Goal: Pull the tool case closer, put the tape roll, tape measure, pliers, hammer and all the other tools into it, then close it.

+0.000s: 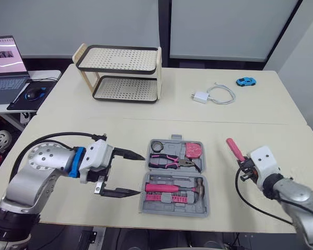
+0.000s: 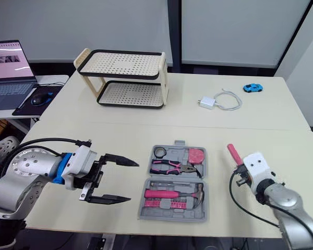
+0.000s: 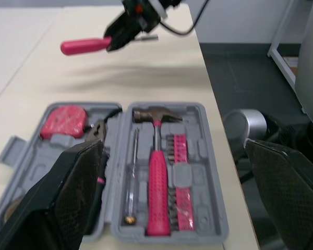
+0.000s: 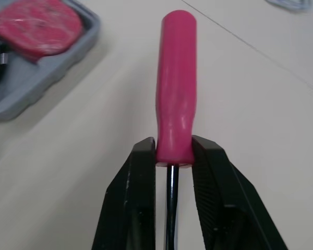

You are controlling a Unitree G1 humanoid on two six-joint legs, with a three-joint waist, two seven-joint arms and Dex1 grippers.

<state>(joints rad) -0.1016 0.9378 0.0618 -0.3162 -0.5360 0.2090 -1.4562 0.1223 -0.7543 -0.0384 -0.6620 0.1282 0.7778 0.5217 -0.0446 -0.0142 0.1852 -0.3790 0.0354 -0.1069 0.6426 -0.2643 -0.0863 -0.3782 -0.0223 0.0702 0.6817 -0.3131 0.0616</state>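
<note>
Near left, the left gripper [image 1: 141, 174] is hanging wide open and empty beside the open grey plastic tool case [image 1: 172, 211]. Further right, the right gripper [image 4: 173, 153] is pinching a pink-handled screwdriver [image 4: 176, 83], likely needing carrying left into the case.

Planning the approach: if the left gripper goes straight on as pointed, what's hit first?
Likely the open grey plastic tool case: the left gripper, open, points at its side rim. Height is unclear, so it might pass above.
</note>
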